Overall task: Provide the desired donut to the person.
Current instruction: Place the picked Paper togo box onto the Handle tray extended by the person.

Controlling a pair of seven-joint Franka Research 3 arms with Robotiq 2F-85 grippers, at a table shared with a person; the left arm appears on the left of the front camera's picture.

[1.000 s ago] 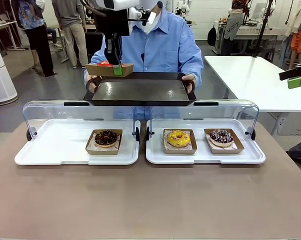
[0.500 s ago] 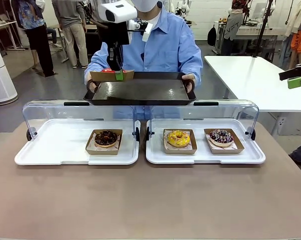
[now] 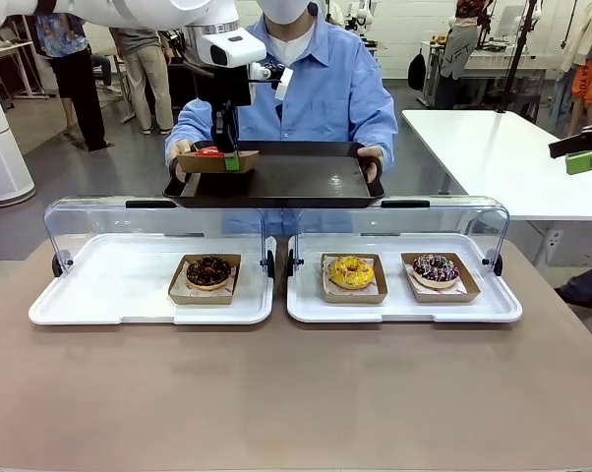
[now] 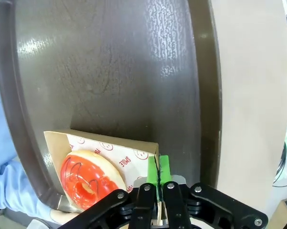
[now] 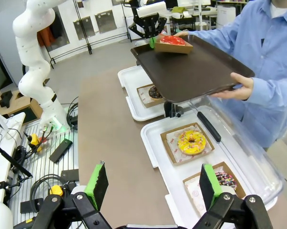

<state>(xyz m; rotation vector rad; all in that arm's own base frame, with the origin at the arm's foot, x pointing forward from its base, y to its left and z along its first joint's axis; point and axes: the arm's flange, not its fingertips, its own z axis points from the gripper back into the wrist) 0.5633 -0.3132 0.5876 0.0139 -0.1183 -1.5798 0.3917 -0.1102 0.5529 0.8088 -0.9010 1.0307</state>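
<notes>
As left tool (image 4: 158, 177) pinches box (image 4: 110, 149), tray rim (image 4: 205, 119) adjacent.

The brown tray (image 3: 296, 179) is bare from its middle to its right end. Its left corner is taken by the donut box (image 3: 209, 162), with the left end effector (image 3: 231, 160) clamped on the box's wall. A hand (image 3: 373, 157) of the person grips each end. Raised clear lids (image 3: 158, 218) wall off the far side of the white trays (image 3: 109, 295). The near bench (image 3: 296, 393) lies bare.

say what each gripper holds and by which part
The left gripper pinches the cardboard tray of the red donut by a side wall; the right gripper holds nothing.
</notes>
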